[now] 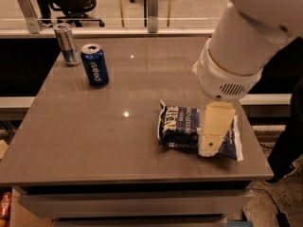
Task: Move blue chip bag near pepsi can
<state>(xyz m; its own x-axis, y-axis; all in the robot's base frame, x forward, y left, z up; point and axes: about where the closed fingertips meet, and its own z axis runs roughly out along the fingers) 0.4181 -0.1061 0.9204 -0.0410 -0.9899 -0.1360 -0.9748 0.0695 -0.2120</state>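
Three items on one grey-brown table. Nearest, towards the front right corner: blue chip bag, lying flat, white lettering up. Above its right half: gripper, cream-coloured, pointing down from a bulky white arm; whether it is open, closed or touching the bag cannot be told. Far left: pepsi can, upright, well apart from the bag. Just behind it, at the far left corner: slim silver-and-blue can, upright.
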